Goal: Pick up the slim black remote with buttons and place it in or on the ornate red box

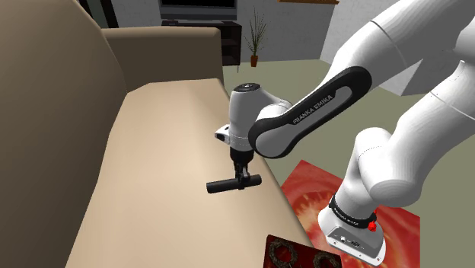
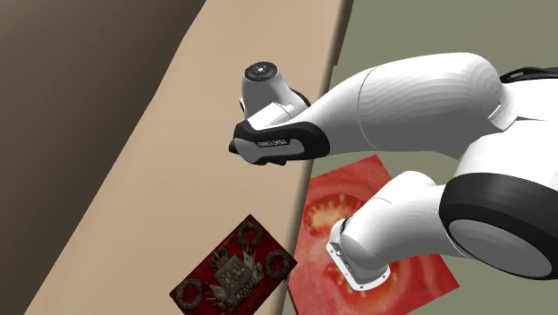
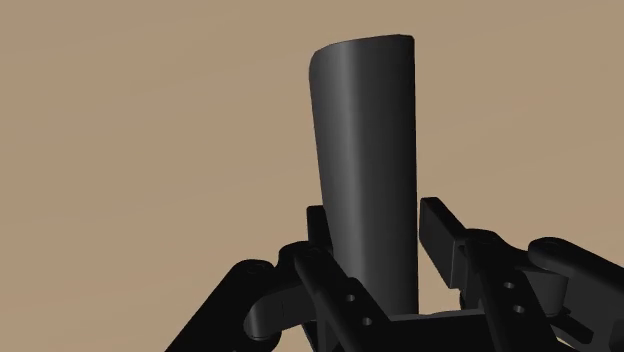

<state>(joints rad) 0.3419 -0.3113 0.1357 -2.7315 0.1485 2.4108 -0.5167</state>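
"Progress, going by the shoulder view?"

"The pick looks done. The gripper (image 1: 242, 177) points down over the front edge of the beige sofa (image 1: 152, 152) and clasps the black remote (image 1: 228, 185) near its middle. The remote lies level and crosswise, and appears to hang clear of the seat. The red box (image 1: 293, 253) sits at the shoulder view's bottom edge, nearer the stand and well apart from the remote."

"So what's left?"

"Carrying it over to the box, lowering it and letting go. That's my reading of it."

"Second exterior view?"

"It looks down on the arm. The box lies on the seat by its front edge, toward that view's lower left from the hand. Its top carries a crest and wreaths in relief. The lid seems shut, so I can't see inside, and nothing lies on top. A red mat (image 2: 358, 201) lies on the floor under the arm's base."

"Wrist view?"

"The remote runs straight out between the two fingers (image 3: 440, 235), a plain dark face toward the camera with no buttons I can make out. The claw is narrow, closed against the remote's sides, with tan seat beyond."
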